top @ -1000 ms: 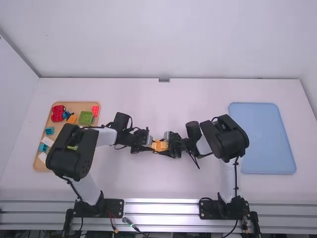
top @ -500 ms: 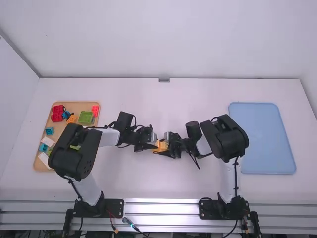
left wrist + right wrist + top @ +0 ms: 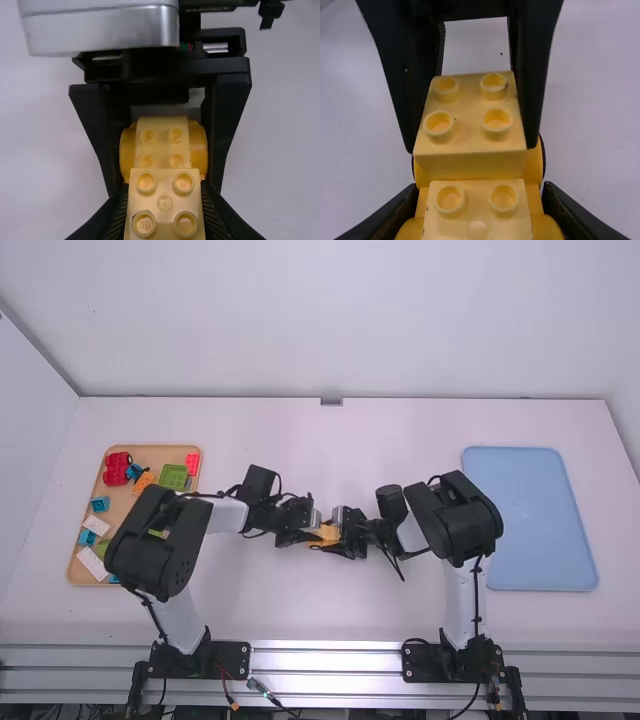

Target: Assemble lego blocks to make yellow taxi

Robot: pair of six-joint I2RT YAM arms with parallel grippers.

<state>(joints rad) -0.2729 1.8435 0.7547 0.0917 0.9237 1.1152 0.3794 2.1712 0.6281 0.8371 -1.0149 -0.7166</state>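
Nose to nose above the middle of the table, my left gripper (image 3: 313, 534) and my right gripper (image 3: 342, 537) have yellow pieces (image 3: 327, 535) between them. At the bottom of the left wrist view, my left gripper (image 3: 164, 210) is shut on a yellow four-stud brick (image 3: 165, 202); behind it lies the yellow car base (image 3: 162, 142) with rounded sides. In the right wrist view my right gripper (image 3: 479, 215) is shut on the car base (image 3: 475, 210), whose studs face up. The yellow brick (image 3: 470, 110) overlaps the base's far end; whether they are fully joined, I cannot tell.
On the left, a wooden tray (image 3: 155, 455) holds red, green, blue, white and orange pieces, partly under the left arm. A light blue tray (image 3: 530, 520) lies to the right of the right arm.
My left gripper has shifted a little to the right, closer to my right gripper, covering more of the yellow pieces in the high view. The right arm has kept still.
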